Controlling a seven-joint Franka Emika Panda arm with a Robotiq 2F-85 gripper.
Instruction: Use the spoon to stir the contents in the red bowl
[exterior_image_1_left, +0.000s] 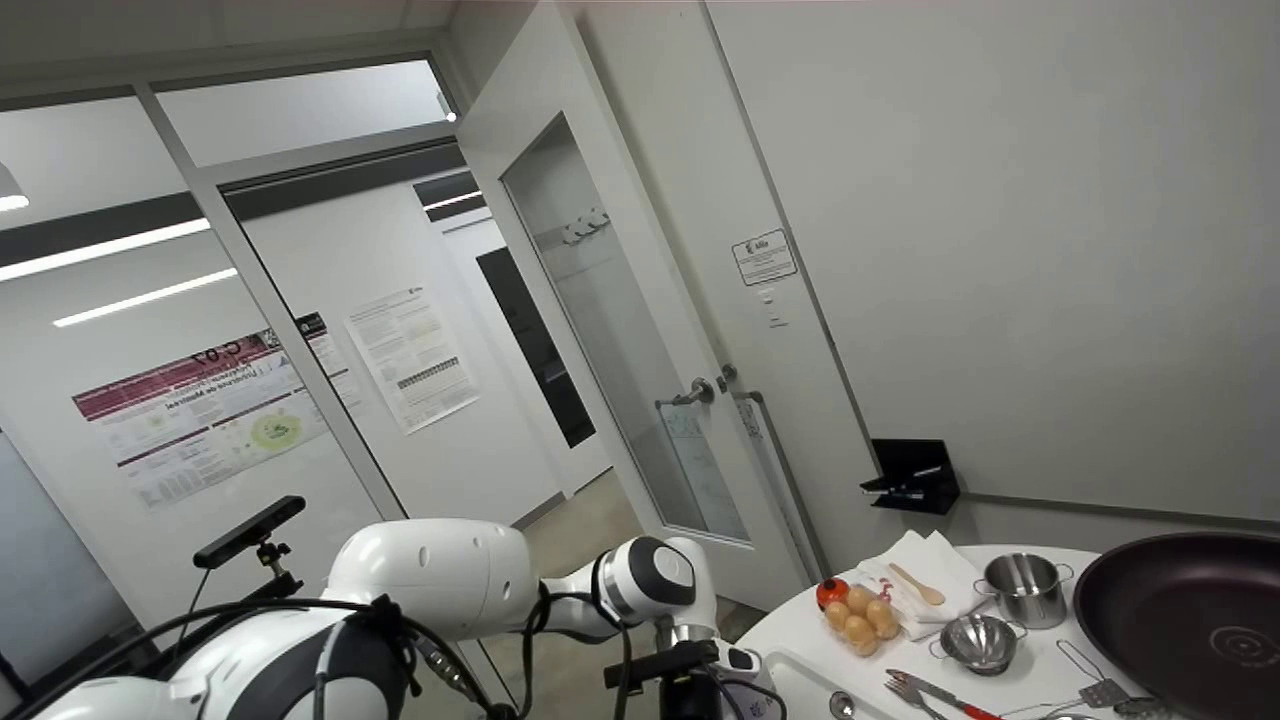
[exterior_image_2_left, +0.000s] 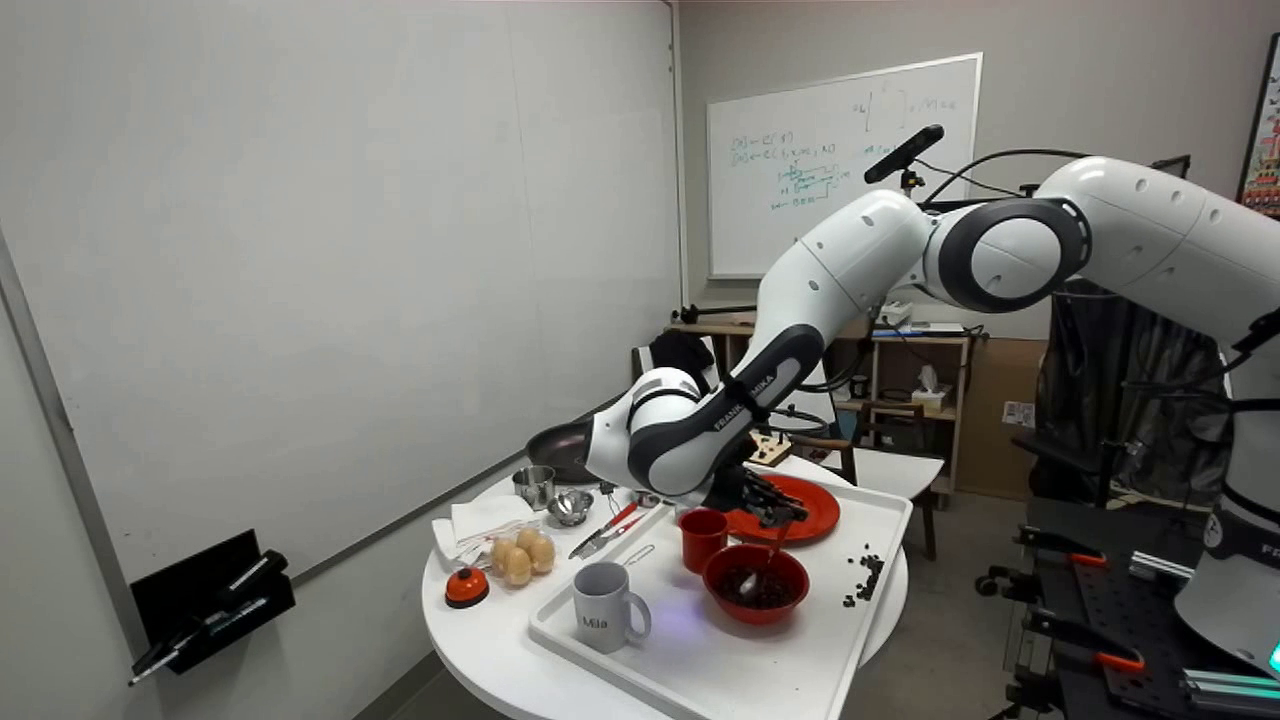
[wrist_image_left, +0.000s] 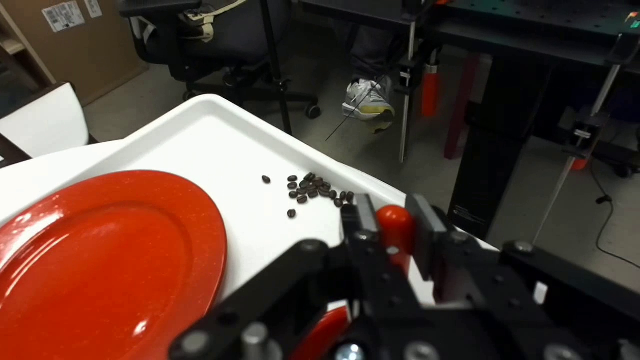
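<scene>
— Where is the round red bowl (exterior_image_2_left: 760, 614) from the tool (exterior_image_2_left: 785, 512)?

— In an exterior view it lies below and slightly left, in the lower half of the frame, right of middle

— And the red-handled spoon (exterior_image_2_left: 750, 583) with the pale, shiny head?

— Its handle is pinched between the two grey pads (wrist_image_left: 367, 214), plain in the wrist view. From there its long axis slants down and leftward in the exterior view, and the head is inside the bowl among dark contents (exterior_image_2_left: 775, 595) that look like coffee beans

— So the coming move, I'd judge, is a small circling with no fresh grasp

— Yes, and inside the rim: a wide sweep could shove the bowl. A red cylindrical mug (exterior_image_2_left: 703, 542) stands just up and left of it; whether they touch I cannot tell

— What carries all this?

— A white rimmed tray (exterior_image_2_left: 690, 670) on a round white table (exterior_image_2_left: 490, 640); dark loose beans (wrist_image_left: 312, 189) lie near the tray's edge, to the bowl's right in the exterior view

— And the room?

— A pale wall (exterior_image_2_left: 350, 250) fills the upper left, a framed whiteboard (exterior_image_2_left: 840, 160) with scribbles hangs upper right
</scene>
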